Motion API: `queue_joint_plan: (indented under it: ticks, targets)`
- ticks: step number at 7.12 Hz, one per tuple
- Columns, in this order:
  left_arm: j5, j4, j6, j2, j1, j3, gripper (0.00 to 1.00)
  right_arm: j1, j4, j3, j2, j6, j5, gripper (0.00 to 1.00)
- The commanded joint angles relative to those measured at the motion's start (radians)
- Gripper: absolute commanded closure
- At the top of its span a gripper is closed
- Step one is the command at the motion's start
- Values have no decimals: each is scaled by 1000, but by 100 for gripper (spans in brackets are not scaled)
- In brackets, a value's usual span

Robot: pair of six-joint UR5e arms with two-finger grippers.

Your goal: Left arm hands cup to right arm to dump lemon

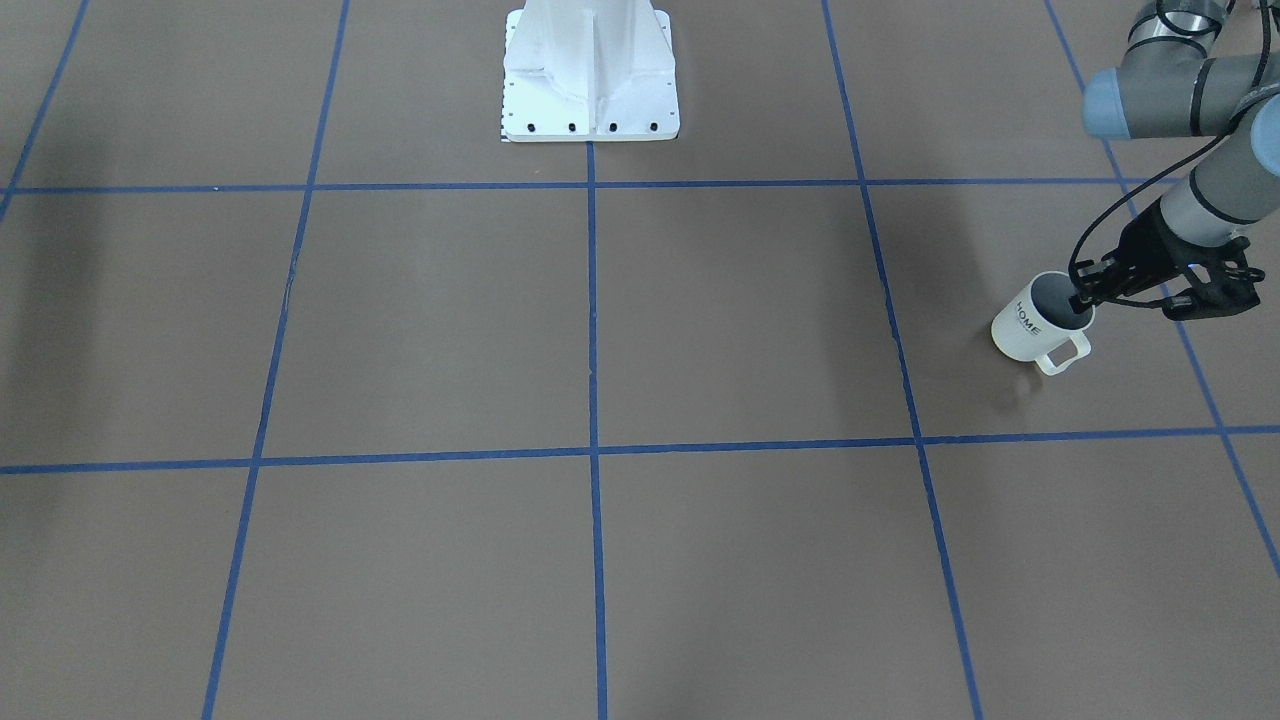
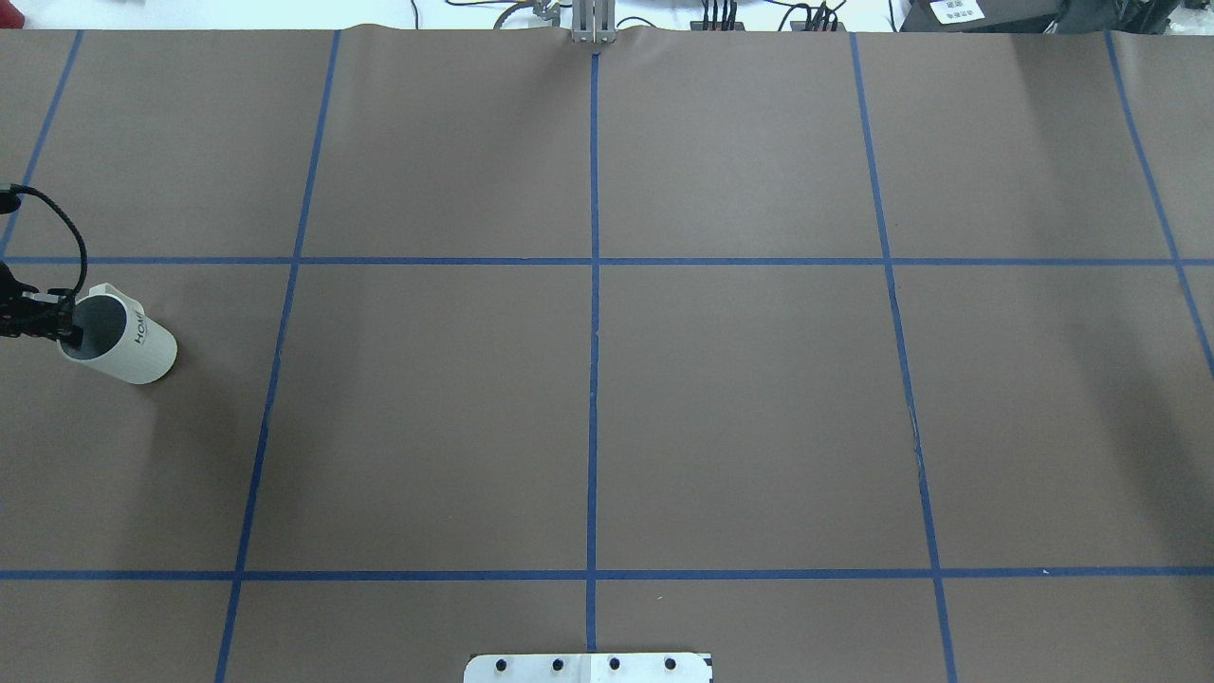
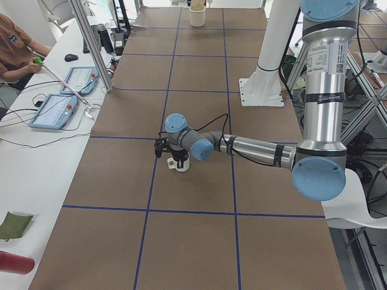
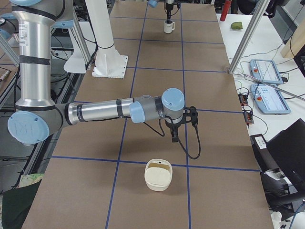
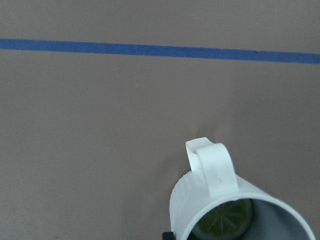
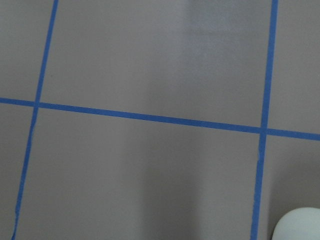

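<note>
The cream-white cup (image 1: 1030, 325) with "HOME" on its side is at the table's left end, handle toward the operators' side. It also shows in the overhead view (image 2: 128, 346) and small at the far end in the exterior right view (image 4: 168, 26). The lemon (image 5: 224, 220) lies inside it, dark green. My left gripper (image 1: 1085, 298) is shut on the cup's rim, one finger inside. The cup touches the table. My right gripper (image 4: 175, 135) points down over the right end; I cannot tell if it is open.
The white robot pedestal (image 1: 590, 75) stands at mid table. A cream round container (image 4: 158, 175) sits near the right end, close to the right gripper. Blue tape lines grid the brown table (image 2: 588, 379). An operator's desk with tablets (image 3: 60, 96) runs along the far side.
</note>
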Motion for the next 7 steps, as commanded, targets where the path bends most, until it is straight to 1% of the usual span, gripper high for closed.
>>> queue_joint_plan:
  ticks: [1, 2, 3, 4, 5, 6, 7]
  targets:
    - [-98, 43, -41, -53, -17, -5, 100, 1, -6, 48, 93, 64, -2, 0]
    - [-112, 174, -41, -148, -65, -11, 100, 0, -3, 51, 115, 176, -13, 0]
    - [-112, 335, -41, -246, -84, -37, 100, -38, -2, 62, 165, 334, -7, 0]
    - [-109, 482, -42, -344, -86, -62, 100, -105, -5, 63, 245, 389, -19, 0]
    - [-109, 567, -73, -418, -86, -71, 100, -171, -5, 65, 305, 392, -73, 0]
    - [-109, 586, -149, -479, -84, -63, 100, -259, 9, 68, 334, 398, -156, 2]
    - [-111, 586, -221, -520, -78, -57, 100, -334, 112, 39, 353, 461, -202, 5]
